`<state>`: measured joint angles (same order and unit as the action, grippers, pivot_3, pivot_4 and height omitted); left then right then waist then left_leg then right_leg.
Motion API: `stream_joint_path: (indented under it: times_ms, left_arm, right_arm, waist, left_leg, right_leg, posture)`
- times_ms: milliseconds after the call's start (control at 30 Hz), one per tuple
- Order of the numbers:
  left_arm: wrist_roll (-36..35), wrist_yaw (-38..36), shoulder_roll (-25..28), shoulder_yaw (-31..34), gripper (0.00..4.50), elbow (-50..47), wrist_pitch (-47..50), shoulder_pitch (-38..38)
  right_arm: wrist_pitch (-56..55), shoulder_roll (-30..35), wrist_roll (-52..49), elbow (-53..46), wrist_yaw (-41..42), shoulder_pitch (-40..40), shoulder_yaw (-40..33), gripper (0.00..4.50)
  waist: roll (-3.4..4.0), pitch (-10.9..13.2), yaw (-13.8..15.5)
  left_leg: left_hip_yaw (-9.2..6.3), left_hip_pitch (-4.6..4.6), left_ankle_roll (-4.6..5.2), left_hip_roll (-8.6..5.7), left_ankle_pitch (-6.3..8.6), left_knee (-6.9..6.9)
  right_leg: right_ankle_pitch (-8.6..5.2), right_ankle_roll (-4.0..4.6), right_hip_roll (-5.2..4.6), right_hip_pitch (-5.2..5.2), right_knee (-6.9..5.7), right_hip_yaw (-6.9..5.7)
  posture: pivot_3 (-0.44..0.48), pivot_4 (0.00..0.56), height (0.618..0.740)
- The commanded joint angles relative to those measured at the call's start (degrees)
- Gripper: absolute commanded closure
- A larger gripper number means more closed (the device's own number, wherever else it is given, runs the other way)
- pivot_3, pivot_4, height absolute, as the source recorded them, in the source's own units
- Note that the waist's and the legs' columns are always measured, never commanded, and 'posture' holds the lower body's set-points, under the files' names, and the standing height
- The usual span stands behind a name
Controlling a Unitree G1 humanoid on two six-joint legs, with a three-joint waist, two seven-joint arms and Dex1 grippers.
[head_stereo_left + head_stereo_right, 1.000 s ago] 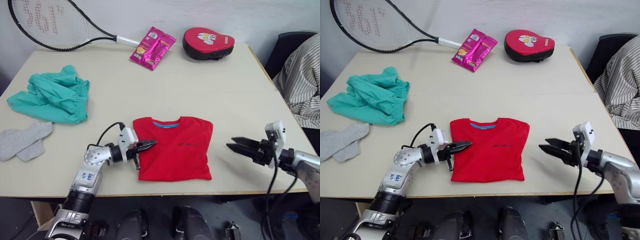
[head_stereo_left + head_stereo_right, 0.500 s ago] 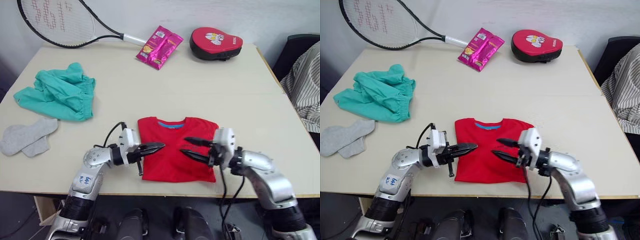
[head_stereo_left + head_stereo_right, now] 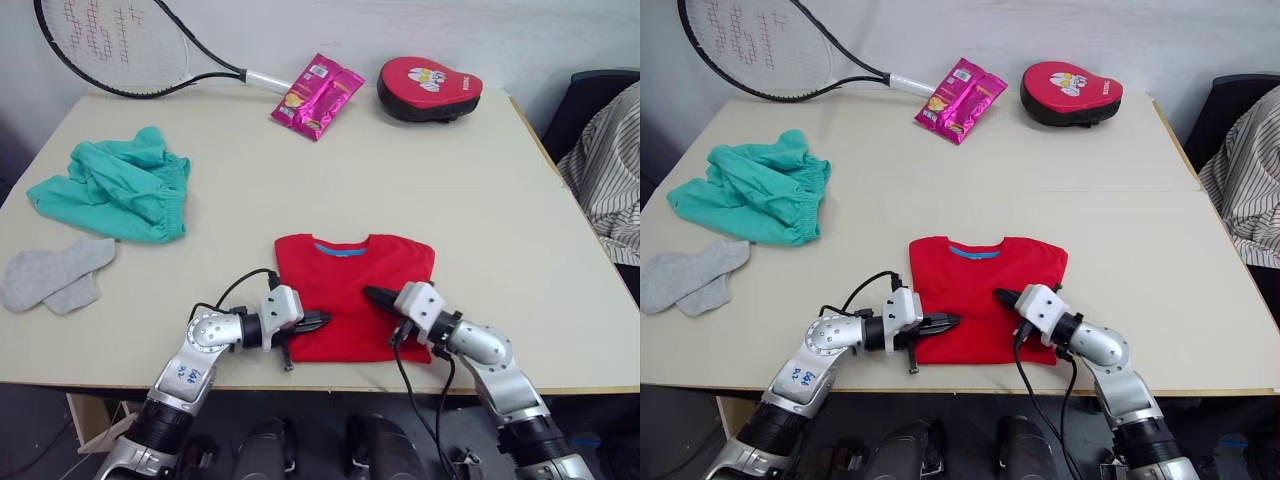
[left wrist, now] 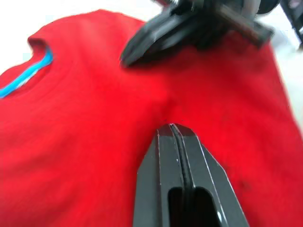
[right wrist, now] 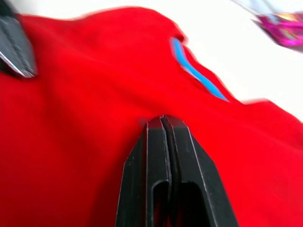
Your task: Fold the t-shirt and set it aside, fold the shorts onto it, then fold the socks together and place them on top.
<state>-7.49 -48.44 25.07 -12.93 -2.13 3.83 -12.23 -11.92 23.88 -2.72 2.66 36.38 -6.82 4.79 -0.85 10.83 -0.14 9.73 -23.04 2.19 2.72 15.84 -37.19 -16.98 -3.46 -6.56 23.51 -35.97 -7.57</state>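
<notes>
The red t-shirt (image 3: 355, 290) lies folded in a neat rectangle near the table's front edge, blue collar band facing away from me. My left gripper (image 3: 320, 321) is shut, its tip resting on the shirt's lower left part. From the right, my right gripper (image 3: 368, 293) lies shut on the shirt's middle. In the left wrist view my closed fingertips (image 4: 171, 127) touch red cloth, no cloth showing between them. The teal shorts (image 3: 115, 190) lie crumpled at the far left. The grey socks (image 3: 55, 275) lie flat in front of the shorts.
A tennis racket (image 3: 110, 45), a pink snack packet (image 3: 318, 95) and a red padded mitt (image 3: 428, 88) lie along the table's (image 3: 500, 220) far edge. At the right hangs a striped shirt (image 3: 610, 170), draped over a dark chair.
My right arm swung in from the table's right side onto the shirt and its gripper shut. My left gripper, shut throughout, slid a little further onto the shirt's lower left.
</notes>
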Motion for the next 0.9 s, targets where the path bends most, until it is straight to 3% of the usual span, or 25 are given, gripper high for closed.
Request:
stream_joint_path:
  times_ms: [33,200,400,600,700,900]
  left_arm:
    - [0.72,0.06,2.13,1.05,4.50,0.35,0.65,2.44]
    - [-2.03,0.30,2.63,4.53,4.50,0.61,-0.68,3.44]
    - [-15.27,-6.79,1.60,9.74,4.50,-2.73,0.93,-0.52]
    - [-8.31,-3.41,0.22,7.82,4.50,6.07,-1.55,-8.85]
    - [-2.45,0.01,-2.21,4.92,4.50,13.74,-3.91,-12.65]
    - [2.91,4.77,-5.29,3.03,4.50,20.15,-5.55,-14.65]
  right_arm:
    - [2.96,1.26,-1.48,-0.60,-2.63,3.30,-4.45,4.47]
    - [4.94,1.63,-4.58,-2.47,-3.41,5.17,-8.44,4.47]
    - [8.34,1.01,-14.11,-10.98,2.81,0.99,-7.56,4.47]
    - [13.42,0.44,-8.65,-11.15,4.51,-7.09,1.16,4.47]
    - [14.19,-2.63,-2.93,-8.29,0.90,-9.55,6.03,4.47]
    - [13.36,-1.74,1.03,-6.84,-2.04,-2.76,6.08,4.47]
  waist:
    - [-0.02,-0.06,-0.05]
    - [0.04,-0.14,-0.20]
    - [0.09,-0.10,-0.27]
    - [0.09,-0.10,-0.10]
    - [0.09,-0.10,-0.06]
    - [0.07,-0.11,0.15]
  left_leg:
    - [-0.01,0.01,0.01,0.01,0.01,0.01]
    - [-0.01,0.08,-0.03,0.05,-0.02,0.11]
    - [0.00,-0.09,0.00,0.04,-0.10,0.07]
    - [0.01,-0.08,0.13,0.00,-0.36,0.06]
    - [0.08,-0.15,0.07,-0.01,-0.40,0.06]
    - [0.15,-0.26,0.19,-0.07,-0.33,-0.02]
  right_leg:
    - [0.01,0.01,0.00,-0.01,0.00,0.00]
    - [-0.02,0.07,0.00,0.00,-0.01,0.00]
    - [-0.02,0.07,0.01,0.16,-0.07,-0.01]
    - [0.00,0.06,0.02,0.13,-0.08,-0.06]
    - [0.00,0.06,0.05,0.17,-0.04,-0.07]
    - [0.02,-0.02,0.06,0.18,0.05,-0.05]
  posture:
    - [0.000,0.150,0.740]
    - [0.000,0.150,0.740]
    - [0.000,0.150,0.740]
    - [0.000,0.150,0.740]
    - [0.000,0.150,0.740]
    - [0.000,0.150,0.740]
